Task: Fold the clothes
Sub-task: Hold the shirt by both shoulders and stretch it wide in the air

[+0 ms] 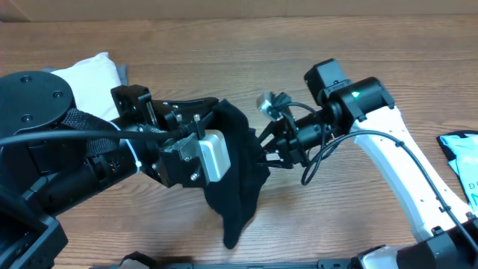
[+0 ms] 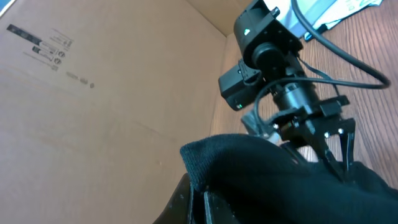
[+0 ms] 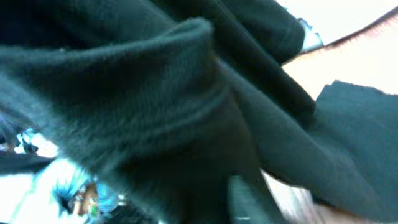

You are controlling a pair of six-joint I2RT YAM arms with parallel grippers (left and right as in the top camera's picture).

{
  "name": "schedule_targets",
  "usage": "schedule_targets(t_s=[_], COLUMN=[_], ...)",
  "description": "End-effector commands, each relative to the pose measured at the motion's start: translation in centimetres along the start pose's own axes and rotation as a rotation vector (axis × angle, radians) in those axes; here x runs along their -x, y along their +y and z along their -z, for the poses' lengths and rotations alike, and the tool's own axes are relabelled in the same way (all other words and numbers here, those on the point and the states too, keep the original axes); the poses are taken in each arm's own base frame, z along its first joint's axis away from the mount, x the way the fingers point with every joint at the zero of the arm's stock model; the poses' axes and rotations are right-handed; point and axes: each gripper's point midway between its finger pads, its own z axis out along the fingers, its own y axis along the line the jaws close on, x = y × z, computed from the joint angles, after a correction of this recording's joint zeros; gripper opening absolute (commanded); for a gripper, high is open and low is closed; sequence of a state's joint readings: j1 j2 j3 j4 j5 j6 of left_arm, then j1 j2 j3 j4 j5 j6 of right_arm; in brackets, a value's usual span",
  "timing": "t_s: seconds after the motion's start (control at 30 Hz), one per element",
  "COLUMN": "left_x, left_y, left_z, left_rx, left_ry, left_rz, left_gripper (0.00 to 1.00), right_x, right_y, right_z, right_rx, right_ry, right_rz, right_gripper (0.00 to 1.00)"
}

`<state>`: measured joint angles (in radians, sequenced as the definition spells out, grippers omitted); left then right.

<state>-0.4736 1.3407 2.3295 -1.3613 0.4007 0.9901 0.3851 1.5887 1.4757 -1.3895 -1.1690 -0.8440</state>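
- Overhead: black T-shirt [image 1: 239,179] is lifted off the table [image 1: 336,224] mid-frame. It hangs bunched in a long drape, lowest tip pointing toward the near edge.
- Overhead: L arm comes in from the left. Left claw [image 1: 211,146] sits at the top of the shirt w/ cloth draped over it, fingers hidden.
- Overhead: R arm comes in from the right. Right claw [image 1: 267,149] is pressed against the shirt's right side, opposite the L one.
- Overhead: white folded garment [image 1: 86,75] lies far left at the back, partly under the L arm. Light blue printed item [image 1: 461,153] is at the right edge. Both are well apart from the shirt.
- L wrist: black cloth fills the bottom of the view, hem edge up, right at the cam's own fingers. Left claw is together, clamped on the T-shirt.
- L wrist: right claw [image 2: 341,158] points down into the cloth w/ fingertips [image 2: 328,152] buried in it. Can't tell if it is clamped or loose.
- L wrist: cardboard wall [image 2: 93,93] fills the left half.
- R wrist: blurry, nearly all black folds and a stitched hem, very close. Own fingers not made out, so claw state can't be told here.
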Motion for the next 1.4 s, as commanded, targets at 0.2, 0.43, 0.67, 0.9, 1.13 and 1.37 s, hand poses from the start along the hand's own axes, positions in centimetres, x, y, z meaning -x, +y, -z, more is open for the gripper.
schedule_targets(t_s=[0.2,0.43,0.67,0.9,1.13,1.37], left_x=[0.0,-3.7,-7.2,-6.8,-4.5,-0.6], left_y=[1.8,5.0,8.5,9.4,11.0,10.0], left_z=[1.3,2.0,4.3,5.0,9.1,14.0], left_rx=[0.11,0.317,0.616,0.685,0.822,0.818], left_ry=[0.031,0.214,0.337,0.282,0.15,-0.032], left_rz=[0.074,0.29,0.564,0.662,0.705,0.679], left_gripper=[0.04,0.07,0.07,0.04,0.04,0.04], right_x=[1.3,5.9,10.0,11.7,12.3,11.1], right_y=[-6.4,-9.6,-6.3,1.5,10.5,15.8], right_z=[4.2,12.8,24.1,29.0,31.9,31.8], right_rx=[-0.33,-0.679,-1.152,-1.359,-1.477,-1.478], right_ry=[-0.044,-0.26,-0.505,-0.648,-0.815,-0.906], right_rz=[-0.195,-0.329,-0.374,-0.319,-0.187,-0.139], right_gripper=[0.04,0.04,0.04,0.04,0.04,0.04])
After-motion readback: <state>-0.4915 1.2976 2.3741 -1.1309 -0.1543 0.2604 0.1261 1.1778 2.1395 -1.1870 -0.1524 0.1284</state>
